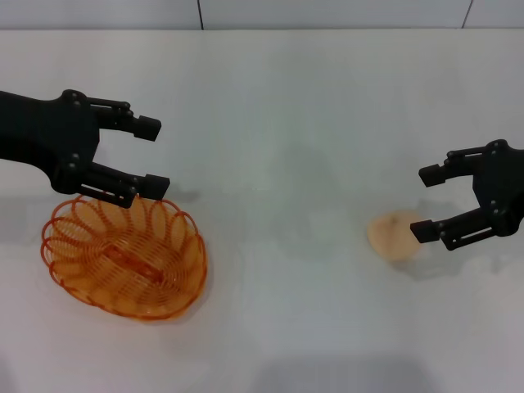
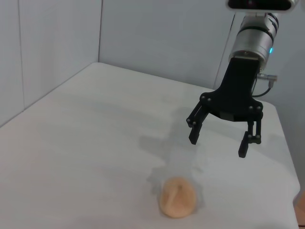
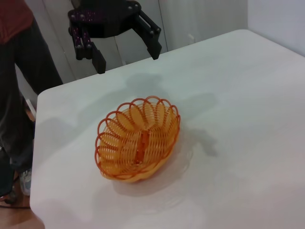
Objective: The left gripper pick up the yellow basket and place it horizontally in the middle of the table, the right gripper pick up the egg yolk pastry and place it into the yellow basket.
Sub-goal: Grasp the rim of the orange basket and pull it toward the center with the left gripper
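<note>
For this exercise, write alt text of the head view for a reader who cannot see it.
On a white table, the open left gripper hangs over the far rim of the empty yellow basket at the left. At the right, the open right gripper hangs beside the egg yolk pastry, which lies on the table.

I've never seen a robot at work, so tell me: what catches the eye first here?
The bright yellow basket stands out most, sitting empty on the robot's left side of the white table. Above its far rim hangs the left pincer, open. Across the table, on the robot's right, the right pincer hovers open beside a small egg yolk pastry, its lower finger reaching over the pastry's edge in the head view.
</note>
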`<state>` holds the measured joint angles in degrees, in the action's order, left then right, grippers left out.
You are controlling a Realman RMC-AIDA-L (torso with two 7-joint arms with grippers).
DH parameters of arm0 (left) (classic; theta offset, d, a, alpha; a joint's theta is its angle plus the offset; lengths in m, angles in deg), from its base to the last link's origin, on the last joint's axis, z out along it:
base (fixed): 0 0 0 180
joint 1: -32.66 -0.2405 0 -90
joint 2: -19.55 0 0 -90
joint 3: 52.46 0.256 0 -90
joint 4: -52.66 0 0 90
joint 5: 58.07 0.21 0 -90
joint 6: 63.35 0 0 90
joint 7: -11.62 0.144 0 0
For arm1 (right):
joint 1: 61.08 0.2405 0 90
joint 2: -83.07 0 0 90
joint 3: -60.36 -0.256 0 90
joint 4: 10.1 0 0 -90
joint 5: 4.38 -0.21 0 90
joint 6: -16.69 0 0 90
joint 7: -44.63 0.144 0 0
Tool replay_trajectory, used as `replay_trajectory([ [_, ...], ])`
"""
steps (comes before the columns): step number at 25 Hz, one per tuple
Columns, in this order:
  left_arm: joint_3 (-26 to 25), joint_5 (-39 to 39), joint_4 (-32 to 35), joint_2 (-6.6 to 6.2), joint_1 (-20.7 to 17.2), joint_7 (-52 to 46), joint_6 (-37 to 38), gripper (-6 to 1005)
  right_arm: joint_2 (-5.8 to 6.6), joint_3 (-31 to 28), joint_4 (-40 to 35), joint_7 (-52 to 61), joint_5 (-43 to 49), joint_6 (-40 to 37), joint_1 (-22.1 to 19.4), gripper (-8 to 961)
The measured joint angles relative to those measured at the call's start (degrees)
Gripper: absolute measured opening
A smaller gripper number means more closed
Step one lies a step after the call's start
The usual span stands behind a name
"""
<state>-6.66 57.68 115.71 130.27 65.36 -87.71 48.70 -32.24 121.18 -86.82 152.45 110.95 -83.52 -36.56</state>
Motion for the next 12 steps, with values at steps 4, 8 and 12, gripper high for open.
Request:
replay_trajectory([
  [4,0.0,0.0,0.0,0.0,0.1,0.6,0.0,879,-0.05,0.1,0.1,0.0,0.0,0.2,0.0,871],
  [8,0.1,0.2,0.0,0.0,0.1,0.9,0.0,879,-0.14,0.7,0.4,0.1,-0.1,1.0,0.0,870],
  [12,0.1,0.2,0.2,-0.05,0.2,1.0,-0.1,879,-0.16,1.3,0.8,0.1,-0.1,1.8,0.0,870],
])
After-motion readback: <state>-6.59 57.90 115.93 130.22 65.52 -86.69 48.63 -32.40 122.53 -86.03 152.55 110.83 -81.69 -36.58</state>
